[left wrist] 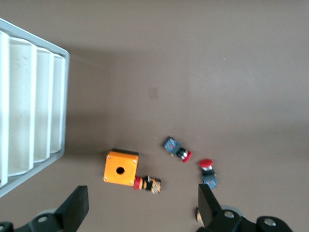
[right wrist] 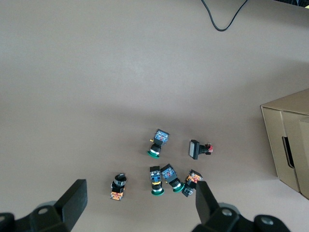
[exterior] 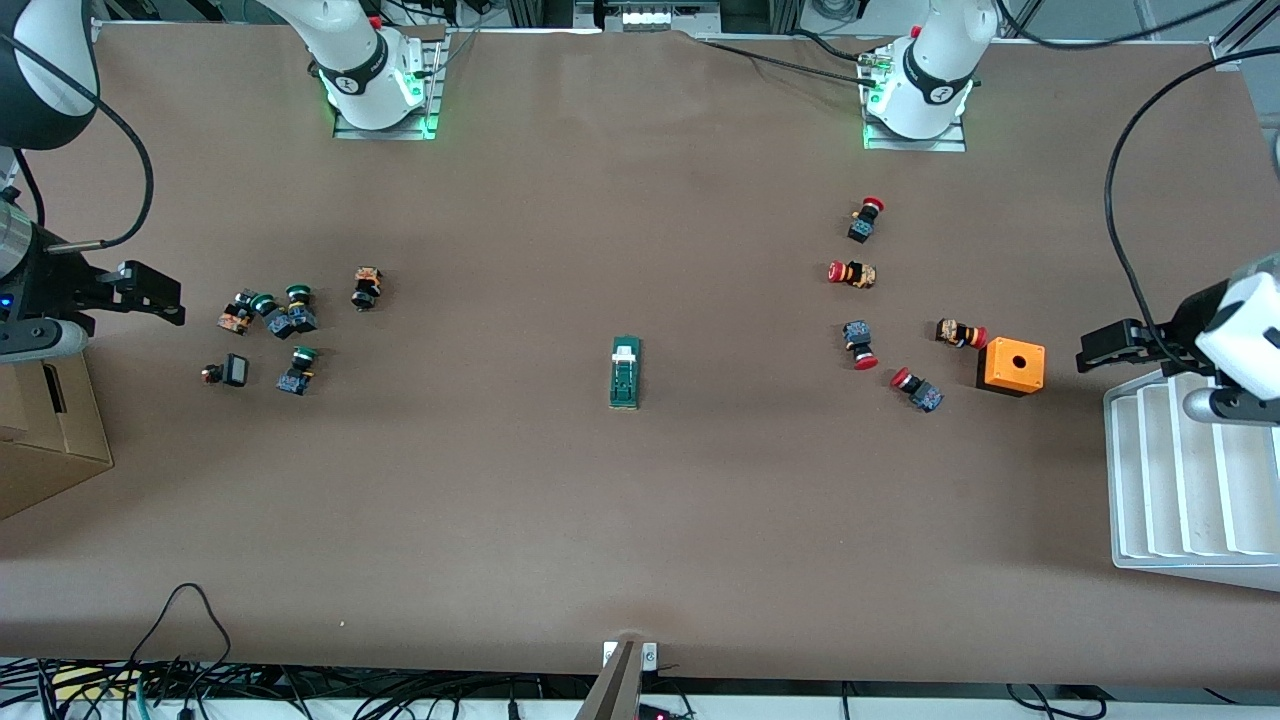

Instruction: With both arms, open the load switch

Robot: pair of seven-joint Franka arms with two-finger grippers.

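The load switch [exterior: 626,372], a slim dark-green block with a white tab, lies flat near the middle of the table and shows in neither wrist view. My left gripper [left wrist: 143,212] hangs open and empty, high over the table at the left arm's end, by the white tray [exterior: 1180,480]. At the right arm's end my right gripper [right wrist: 140,208] also stands open and empty, high above the green-capped buttons [right wrist: 166,176]. Both grippers are well away from the switch.
Several red-capped buttons [exterior: 860,345] and an orange box with a hole [exterior: 1012,366] lie toward the left arm's end. Green-capped and black buttons [exterior: 290,320] cluster toward the right arm's end, beside a cardboard box [exterior: 45,430]. A cable [exterior: 190,620] loops onto the table's near edge.
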